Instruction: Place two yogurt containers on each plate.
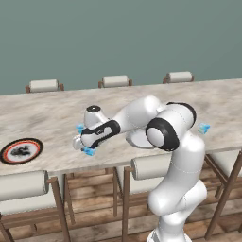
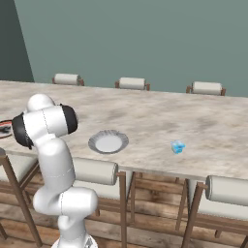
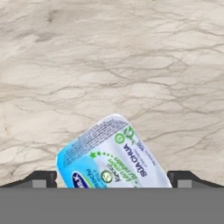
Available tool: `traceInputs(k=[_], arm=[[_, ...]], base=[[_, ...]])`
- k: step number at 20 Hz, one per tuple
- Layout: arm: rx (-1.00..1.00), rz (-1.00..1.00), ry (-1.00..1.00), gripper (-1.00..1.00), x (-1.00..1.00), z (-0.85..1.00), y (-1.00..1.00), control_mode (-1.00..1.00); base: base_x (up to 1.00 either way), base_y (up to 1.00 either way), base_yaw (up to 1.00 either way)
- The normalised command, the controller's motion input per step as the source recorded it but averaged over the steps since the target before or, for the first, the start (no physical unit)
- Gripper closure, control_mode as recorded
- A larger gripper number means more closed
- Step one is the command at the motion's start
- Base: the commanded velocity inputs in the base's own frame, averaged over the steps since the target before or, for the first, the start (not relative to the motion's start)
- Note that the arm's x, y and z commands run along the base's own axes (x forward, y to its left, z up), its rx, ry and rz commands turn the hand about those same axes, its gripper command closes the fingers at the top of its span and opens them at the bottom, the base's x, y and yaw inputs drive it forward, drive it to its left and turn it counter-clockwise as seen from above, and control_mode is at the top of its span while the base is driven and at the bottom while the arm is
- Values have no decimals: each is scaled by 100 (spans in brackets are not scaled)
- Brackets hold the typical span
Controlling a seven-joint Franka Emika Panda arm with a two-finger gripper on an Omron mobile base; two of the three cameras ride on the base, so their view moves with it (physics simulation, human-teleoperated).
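My gripper (image 3: 112, 179) is open, and a light blue yogurt container (image 3: 113, 155) with a printed label lies tilted on the marble counter between its dark fingertips (image 3: 43, 178), untouched by them. In the left base view the gripper (image 1: 82, 143) hangs low over the counter's front left, with light blue containers peeking out on either side of it (image 1: 89, 151) (image 1: 80, 127). Another light blue yogurt container (image 1: 203, 128) (image 2: 178, 147) stands far to the right. The black-rimmed plate with a red ring (image 1: 21, 150) lies left of the gripper. The pale grey plate (image 2: 108, 142) sits near the front edge, bare.
The long marble counter (image 1: 47, 113) has padded stools along the far side (image 1: 115, 81) and the near side (image 1: 23, 185) (image 2: 227, 190). A green-grey wall stands behind. My own arm (image 1: 165, 130) covers part of the grey plate in the left base view.
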Motion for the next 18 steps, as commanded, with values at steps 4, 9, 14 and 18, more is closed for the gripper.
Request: traceInputs(k=[4,9,14,18], arm=[[0,0,-6,-100,0,28,0,-100],[0,-8,0,-100,5,10,0,-100],[0,-23,0,-100,8,0,3,-100],[2,-26,2,-100,18,0,0,-100]], base=[[0,0,0],[0,0,0],[0,0,0],[0,0,0]])
